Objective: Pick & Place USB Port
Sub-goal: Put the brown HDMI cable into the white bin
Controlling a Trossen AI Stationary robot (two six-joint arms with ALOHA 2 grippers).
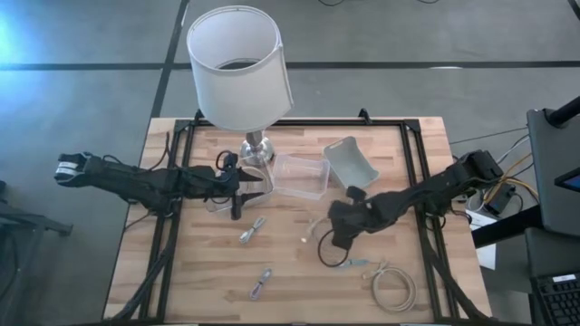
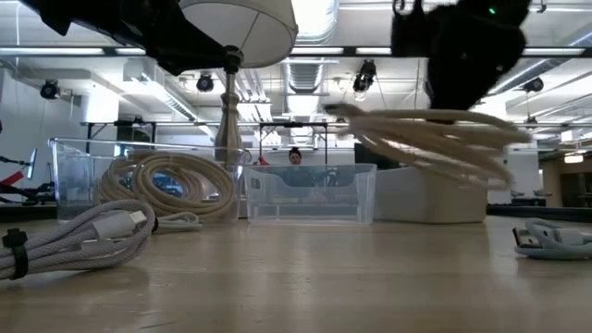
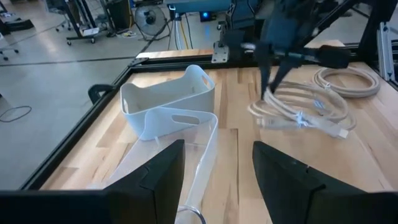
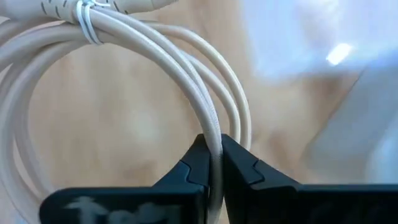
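— Right hand (image 4: 211, 163) is clamped on a cream cable (image 4: 186, 81); you can see the strand pinched between its two dark fingers.

— Is the cable off the bench (image 1: 299, 281)?

— Yes, from table height the looped bundle (image 2: 435, 139) hangs in the air under the hand, clear of the wood. From above, that hand (image 1: 337, 237) sits right of centre, just in front of the clear bin (image 1: 301, 175) and the white basket (image 1: 352, 163).

— And the left hand?

— Left hand (image 1: 258, 186) waits by the lamp (image 1: 240, 68) base, fingers (image 3: 158, 171) apart, nothing between them. It looks across at the basket (image 3: 168, 102) and the bin.

— Other cables about?

— A grey one (image 1: 253, 229) lies mid-bench, another grey one (image 1: 261, 282) nearer the front edge, and a cream coil (image 1: 394, 288) lies front right, near a small pale-blue cable (image 1: 355, 263). They're all apart from each other and from the bin.

— Anything in the bin?

— No, it's empty.
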